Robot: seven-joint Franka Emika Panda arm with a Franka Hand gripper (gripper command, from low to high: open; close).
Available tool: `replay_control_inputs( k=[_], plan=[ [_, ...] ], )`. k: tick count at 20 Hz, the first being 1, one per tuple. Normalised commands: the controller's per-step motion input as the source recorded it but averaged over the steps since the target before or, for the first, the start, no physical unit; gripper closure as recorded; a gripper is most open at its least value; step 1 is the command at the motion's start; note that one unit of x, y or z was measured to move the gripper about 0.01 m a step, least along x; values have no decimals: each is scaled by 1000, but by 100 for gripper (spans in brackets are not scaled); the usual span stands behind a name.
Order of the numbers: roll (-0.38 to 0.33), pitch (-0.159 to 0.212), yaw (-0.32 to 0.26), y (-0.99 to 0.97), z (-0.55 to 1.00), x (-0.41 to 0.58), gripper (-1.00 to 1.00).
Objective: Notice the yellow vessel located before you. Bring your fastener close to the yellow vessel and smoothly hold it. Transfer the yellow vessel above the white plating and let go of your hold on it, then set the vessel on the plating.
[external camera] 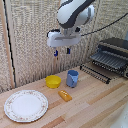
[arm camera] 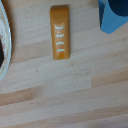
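The end effector (external camera: 62,51) hung well above the worktop (external camera: 95,100), empty, its short blue-tipped fingers set apart with a clear gap between them — a stance judged fit for a descent, since nothing had yet been gripped. The yellow bowl (external camera: 53,81) sat on the pale wooden planks, just beside the blue cup (external camera: 73,78) and near the orange bread-like piece (external camera: 64,95). It was shallow, round and smooth, seemingly plastic. The white plate (external camera: 26,105) lay apart, toward the exterior view's left — broad, flat, with a faint patterned rim. A dark wire rack (external camera: 109,59) stood at the exterior view's right. The bowl did not show in the wrist view.
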Motion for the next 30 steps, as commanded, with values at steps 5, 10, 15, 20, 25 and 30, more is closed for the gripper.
replay_control_inputs(
  k=[5, 10, 15, 20, 25, 30],
  plan=[
    [-19, 7, 182, -230, -342, 606, -100],
    [-9, 0, 192, -298, -338, 451, -100],
    [-35, 50, 209, -274, -367, 367, -100],
    [-63, 73, 187, -130, -397, 358, -100],
    [-30, 20, 105, -159, -399, 495, -100],
    [-10, 0, 109, -229, -343, 496, -100]
  ],
)
